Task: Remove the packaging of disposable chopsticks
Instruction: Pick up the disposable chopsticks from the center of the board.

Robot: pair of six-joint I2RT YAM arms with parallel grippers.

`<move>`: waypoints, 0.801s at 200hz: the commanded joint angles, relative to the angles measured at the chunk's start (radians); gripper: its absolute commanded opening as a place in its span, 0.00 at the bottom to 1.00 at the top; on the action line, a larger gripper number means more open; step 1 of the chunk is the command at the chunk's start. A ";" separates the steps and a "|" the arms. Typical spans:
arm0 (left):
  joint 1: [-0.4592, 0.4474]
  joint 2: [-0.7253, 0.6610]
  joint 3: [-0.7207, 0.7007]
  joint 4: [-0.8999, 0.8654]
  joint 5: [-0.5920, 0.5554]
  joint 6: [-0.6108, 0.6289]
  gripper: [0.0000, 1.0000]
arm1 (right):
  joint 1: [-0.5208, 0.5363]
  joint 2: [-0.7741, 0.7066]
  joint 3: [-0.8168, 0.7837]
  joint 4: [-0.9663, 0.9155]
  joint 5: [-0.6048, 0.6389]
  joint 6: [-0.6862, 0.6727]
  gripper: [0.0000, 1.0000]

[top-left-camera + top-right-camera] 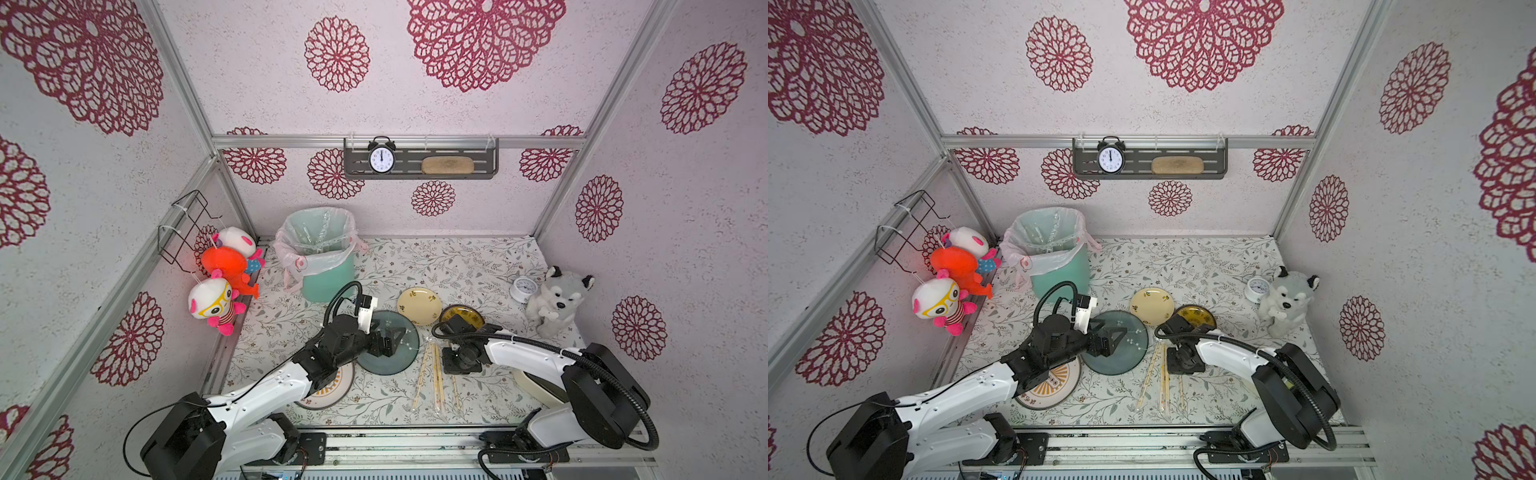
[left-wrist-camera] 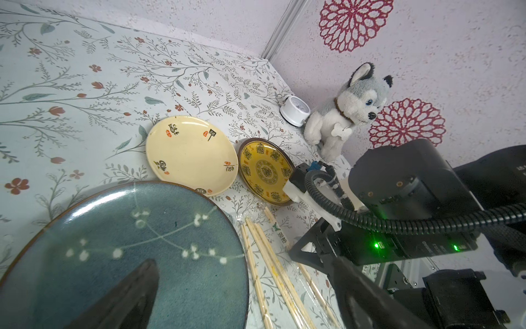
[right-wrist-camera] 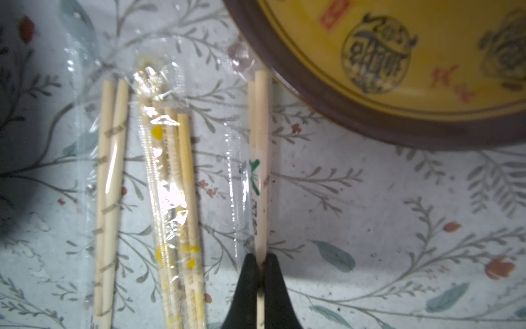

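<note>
Three pairs of disposable chopsticks (image 1: 436, 378) lie side by side on the floral table, each in clear crinkly packaging (image 3: 236, 182). My right gripper (image 3: 260, 260) points down and is shut on the pair with the green print (image 3: 261, 171), which lies nearest the yellow plate; it grips through the sleeve. In both top views this gripper (image 1: 455, 368) (image 1: 1181, 365) sits over that outer pair. The other two wrapped pairs (image 3: 173, 185) (image 3: 109, 185) lie free. My left gripper (image 2: 244, 262) (image 1: 392, 336) hovers open above the teal plate (image 2: 142, 256), holding nothing.
A cream plate (image 1: 419, 305) and a yellow plate (image 1: 469, 313) sit behind the chopsticks. A striped plate (image 1: 332, 395) lies under the left arm. A lined green bin (image 1: 320, 249) stands back left. A plush husky (image 1: 557, 299) and a white clock (image 1: 524, 289) are back right.
</note>
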 commanded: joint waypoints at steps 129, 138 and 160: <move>0.116 -0.073 0.001 0.281 0.290 0.136 0.93 | -0.066 -0.460 -0.111 0.489 -0.227 -0.312 0.00; 0.131 -0.077 0.016 0.278 0.330 0.139 0.93 | -0.066 -0.479 -0.136 0.574 -0.261 -0.323 0.00; 0.143 -0.057 0.047 0.305 0.402 0.140 0.89 | -0.066 -0.476 -0.161 0.726 -0.359 -0.367 0.00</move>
